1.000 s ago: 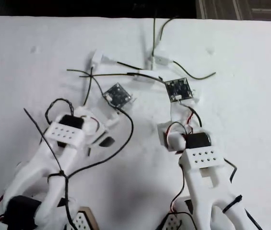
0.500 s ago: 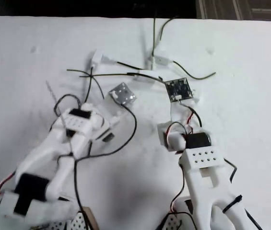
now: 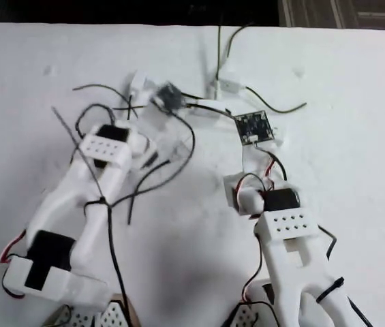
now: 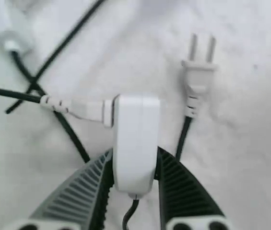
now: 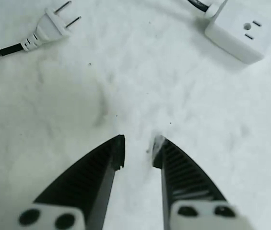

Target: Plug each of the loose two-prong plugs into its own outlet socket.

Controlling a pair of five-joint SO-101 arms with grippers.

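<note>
Left pincer (image 4: 134,155) pinching a white socket block (image 4: 135,129), a corded plug (image 4: 85,109) set against its side; loose plug (image 4: 197,72) lying just beside it on the worktop (image 4: 250,143); right pincer (image 5: 139,143) slightly spread above the worktop, well apart from a second socket block (image 5: 241,31) and a second loose plug (image 5: 51,25).

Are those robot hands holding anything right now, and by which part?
The left hand grips a white socket block by its two opposite sides, near one end. The right hand holds nothing.
</note>
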